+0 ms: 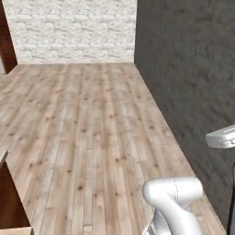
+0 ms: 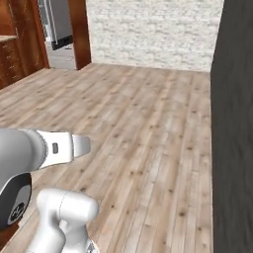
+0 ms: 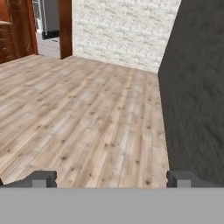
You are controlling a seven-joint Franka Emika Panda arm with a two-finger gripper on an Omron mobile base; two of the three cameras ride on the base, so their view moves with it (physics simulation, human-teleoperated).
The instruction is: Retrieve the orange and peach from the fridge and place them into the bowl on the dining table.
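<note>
White arm held low, claw [image 3: 111, 178] spread wide above wooden floor [image 3: 87, 122]

No lettering, label, brand or number is showing legibly anywhere. The walls, floor and cabinetry are carrying no readable signs.

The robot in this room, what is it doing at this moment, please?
Nothing is being handled yet. The gripper is open and empty, its two fingertips standing wide apart, pointed over a bare wooden floor. The arm is raised above the base, between a dark grey wall on the right and a white brick wall ahead. The fridge stands far off at the upper left, framed by red-brown wooden cabinets. It seems the robot has yet to reach the fridge.
</note>
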